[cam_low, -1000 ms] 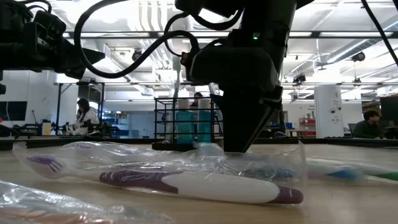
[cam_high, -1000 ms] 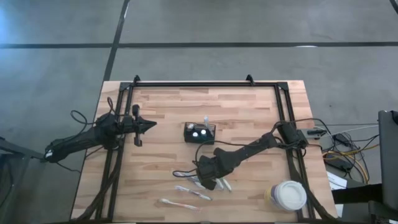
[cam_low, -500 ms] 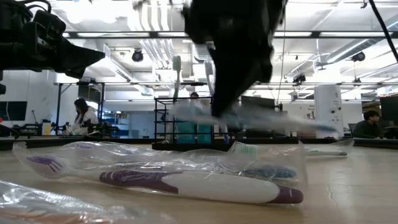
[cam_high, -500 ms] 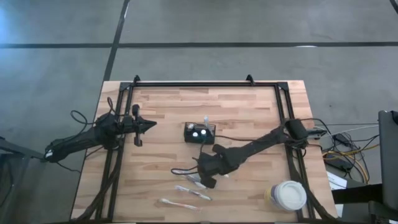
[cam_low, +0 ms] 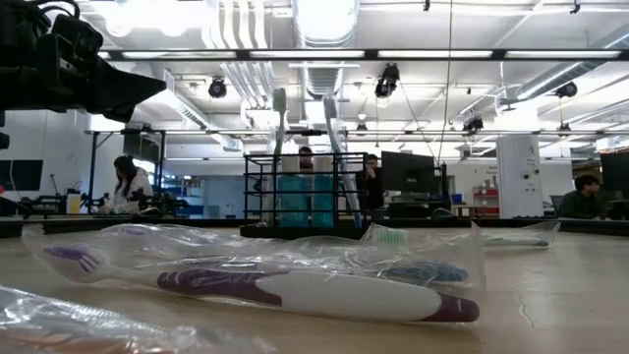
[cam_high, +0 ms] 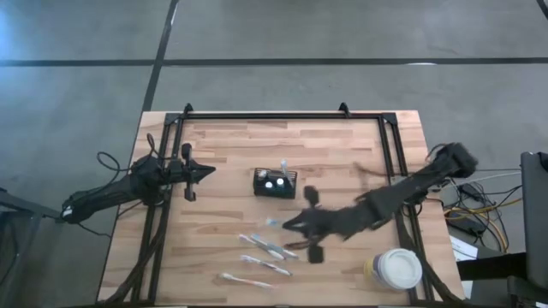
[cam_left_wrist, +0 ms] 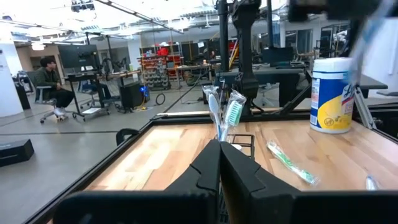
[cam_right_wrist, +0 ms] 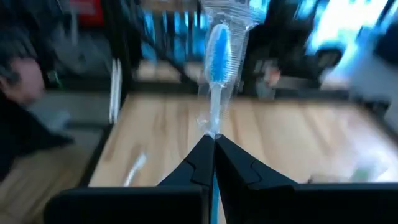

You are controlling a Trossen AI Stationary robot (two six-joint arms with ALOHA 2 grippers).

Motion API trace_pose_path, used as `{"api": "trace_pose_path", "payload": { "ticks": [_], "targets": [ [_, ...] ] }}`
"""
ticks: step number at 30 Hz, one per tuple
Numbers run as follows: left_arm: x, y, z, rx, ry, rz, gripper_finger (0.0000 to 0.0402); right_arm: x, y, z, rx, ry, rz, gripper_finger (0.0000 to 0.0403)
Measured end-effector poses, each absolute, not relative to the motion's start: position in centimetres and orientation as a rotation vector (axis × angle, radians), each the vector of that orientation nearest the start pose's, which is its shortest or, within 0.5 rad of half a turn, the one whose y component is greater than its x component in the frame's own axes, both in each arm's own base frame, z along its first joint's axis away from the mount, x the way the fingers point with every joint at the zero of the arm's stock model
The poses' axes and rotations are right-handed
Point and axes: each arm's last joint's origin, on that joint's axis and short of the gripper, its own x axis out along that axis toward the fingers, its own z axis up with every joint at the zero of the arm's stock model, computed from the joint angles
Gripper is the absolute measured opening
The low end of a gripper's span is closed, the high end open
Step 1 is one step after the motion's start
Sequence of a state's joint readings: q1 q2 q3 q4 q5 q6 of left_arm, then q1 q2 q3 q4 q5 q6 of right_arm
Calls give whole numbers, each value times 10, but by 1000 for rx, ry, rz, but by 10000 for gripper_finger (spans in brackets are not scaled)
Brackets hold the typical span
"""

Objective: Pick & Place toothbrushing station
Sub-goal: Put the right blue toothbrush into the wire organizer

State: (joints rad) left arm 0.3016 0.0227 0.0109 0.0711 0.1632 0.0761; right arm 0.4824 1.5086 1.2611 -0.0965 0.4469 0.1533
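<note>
The toothbrushing station is a small black mesh caddy near the table's middle. It stands on its base with two toothbrushes upright in it. It also shows in the left wrist view. My right gripper is near and right of the caddy, above the table. It is shut on a blue-bristled toothbrush in a clear wrapper. My left gripper is shut and empty, above the table's left side, pointing toward the caddy. My right gripper pinches the wrapped toothbrush between its two fingertips, on the stem below the bristle head, wrapper and all. The brush runs on in line with the fingers, its head sticking out ahead of them. It is lifted clear of the table.
At least four wrapped toothbrushes lie on the table's near part. The purple-handled one lies close in the low view. A round white tub stands at the near right corner. A black frame runs along the table's edges.
My right gripper, shut on the wrapped toothbrush, has risen from the table out of the low view and gone a little toward the far edge. It has lifted the brush clear of the others. The right arm has swung out toward the table's right edge.
</note>
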Motion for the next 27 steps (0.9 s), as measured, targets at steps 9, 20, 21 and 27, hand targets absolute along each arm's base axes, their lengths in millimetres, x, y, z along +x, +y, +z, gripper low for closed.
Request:
{"api": "trace_pose_path", "payload": {
  "ticks": [9, 20, 21, 27],
  "targets": [
    [95, 25, 172, 82, -52, 140, 12, 216, 90, 326, 30, 36, -92, 8],
    [95, 25, 173, 99, -57, 143, 12, 164, 47, 251, 97, -91, -183, 8],
    [95, 25, 173, 99, -57, 144, 12, 162, 45, 245, 91, -84, -188, 8],
    [95, 25, 173, 146, -60, 147, 12, 152, 41, 221, 36, -107, -182, 8]
  ]
}}
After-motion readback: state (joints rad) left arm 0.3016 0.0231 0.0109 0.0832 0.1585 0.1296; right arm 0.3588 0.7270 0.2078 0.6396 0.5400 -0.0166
